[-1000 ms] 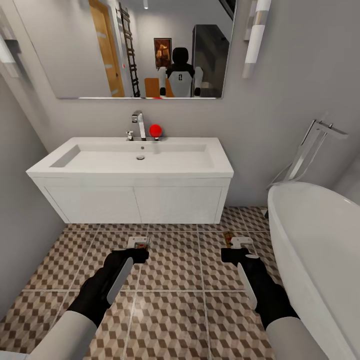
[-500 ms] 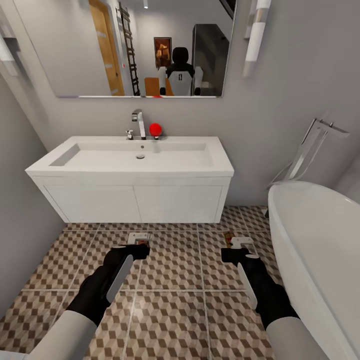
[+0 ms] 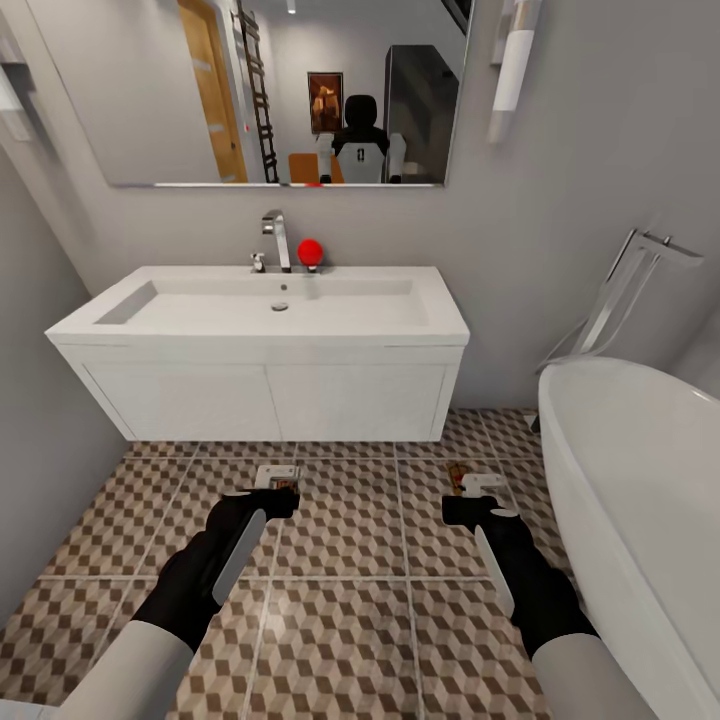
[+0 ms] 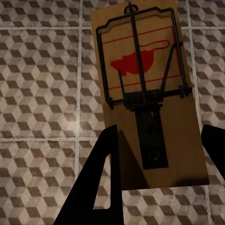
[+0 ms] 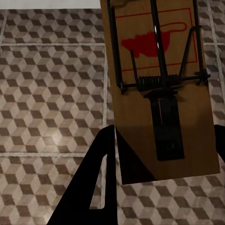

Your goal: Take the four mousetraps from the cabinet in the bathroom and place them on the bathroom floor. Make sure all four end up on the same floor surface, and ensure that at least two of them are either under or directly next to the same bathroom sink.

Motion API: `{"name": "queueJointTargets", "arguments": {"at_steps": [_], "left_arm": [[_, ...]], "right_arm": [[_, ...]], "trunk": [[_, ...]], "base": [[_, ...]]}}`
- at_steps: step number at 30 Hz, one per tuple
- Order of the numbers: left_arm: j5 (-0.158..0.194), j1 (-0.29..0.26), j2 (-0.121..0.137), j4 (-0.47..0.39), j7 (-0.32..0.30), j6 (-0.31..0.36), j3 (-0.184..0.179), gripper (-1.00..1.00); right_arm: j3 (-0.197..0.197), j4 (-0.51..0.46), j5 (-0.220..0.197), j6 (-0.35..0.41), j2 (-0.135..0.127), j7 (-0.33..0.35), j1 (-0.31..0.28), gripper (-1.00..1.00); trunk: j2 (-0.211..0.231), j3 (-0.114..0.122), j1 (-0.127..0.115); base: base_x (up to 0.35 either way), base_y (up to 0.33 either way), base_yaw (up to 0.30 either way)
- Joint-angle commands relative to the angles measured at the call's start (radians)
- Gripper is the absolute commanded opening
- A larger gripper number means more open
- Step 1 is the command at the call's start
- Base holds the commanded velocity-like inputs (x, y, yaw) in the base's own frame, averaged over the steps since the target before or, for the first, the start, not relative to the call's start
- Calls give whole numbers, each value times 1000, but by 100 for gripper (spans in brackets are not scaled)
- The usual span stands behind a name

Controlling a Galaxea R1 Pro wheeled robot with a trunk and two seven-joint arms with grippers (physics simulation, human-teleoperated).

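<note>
1. Left gripper (image 3: pixel 272 500): black, in the lower left of the head view, held well above the bathroom floor (image 3: pixel 350 540). In the left wrist view its fingers (image 4: pixel 101 187) stand on either side of the near end of a mousetrap (image 4: pixel 147 93); whether they press the board cannot be told

2. Left mousetrap: a tan wooden board with dark wire parts and a red mouse mark, seen flat-on in the left wrist view against the cube-patterned tiles. In the head view it shows just beyond the left gripper's tips (image 3: pixel 275 476), in front of the white vanity unit (image 3: pixel 265 400)

3. Right gripper (image 3: pixel 470 508): black, in the lower right of the head view, also well above the floor. In the right wrist view one finger (image 5: pixel 96 187) lies at one edge of a second mousetrap (image 5: pixel 159 89) and the other at the far edge; whether the board is pinched or merely framed cannot be told

4. Right mousetrap: the same tan board with spring, wire bar and red mark. In the head view it sits just past the right gripper's tips (image 3: pixel 470 482), between the vanity unit and the white bathtub (image 3: pixel 640 480)

5. Sink (image 3: pixel 270 305): wide white basin in the centre of the head view, with a chrome tap (image 3: pixel 275 240) and a red ball (image 3: pixel 311 250) beside it at the back rim

6. Mirror (image 3: pixel 270 90): across the top of the head view, reflecting the robot
</note>
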Motion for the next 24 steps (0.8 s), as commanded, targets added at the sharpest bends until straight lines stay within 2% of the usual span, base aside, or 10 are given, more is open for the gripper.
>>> {"name": "queueJointTargets", "arguments": {"at_steps": [1,24], "left_arm": [[10,-1,0,-1,9,3,-1,-100],[10,-1,1,-6,9,3,-1,-100]], "right_arm": [[1,-1,-1,5,0,-4,0,-100],[1,-1,-1,5,0,-4,0,-100]], "trunk": [[-8,-4,4],[-169,-76,92]], "base": [[0,0,0],[0,0,0]]}}
